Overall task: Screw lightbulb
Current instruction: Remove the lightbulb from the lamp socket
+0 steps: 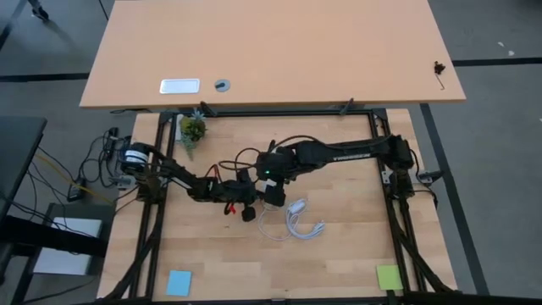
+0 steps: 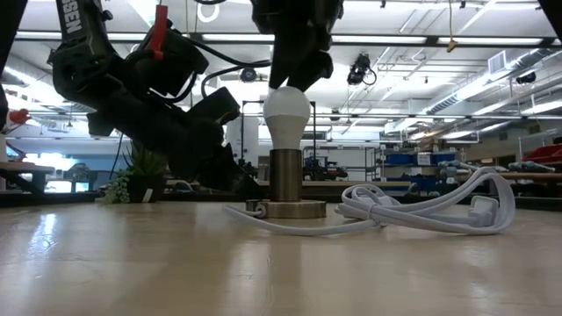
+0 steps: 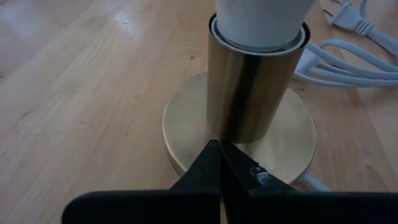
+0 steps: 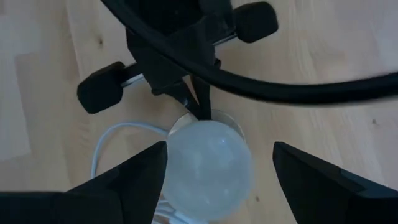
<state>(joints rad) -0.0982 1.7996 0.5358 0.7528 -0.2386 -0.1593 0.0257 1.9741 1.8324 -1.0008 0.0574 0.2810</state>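
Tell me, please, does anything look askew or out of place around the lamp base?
Nothing stands out: the lightbulb sits upright in the brass socket, and the white cable lies loosely coiled beside it.

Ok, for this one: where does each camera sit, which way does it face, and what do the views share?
High: above the table, looking straight down; both arms meet mid-table at the bulb.
Low: at tabletop height, looking level across; arms drop in from above onto the bulb in its socket, cable beside.
Left wrist: low by the socket, shut left gripper touching its barrel.
Right wrist: above the bulb, looking down; open right gripper either side of it, not gripping.
Shared: low and left wrist both show bulb, socket, cable.
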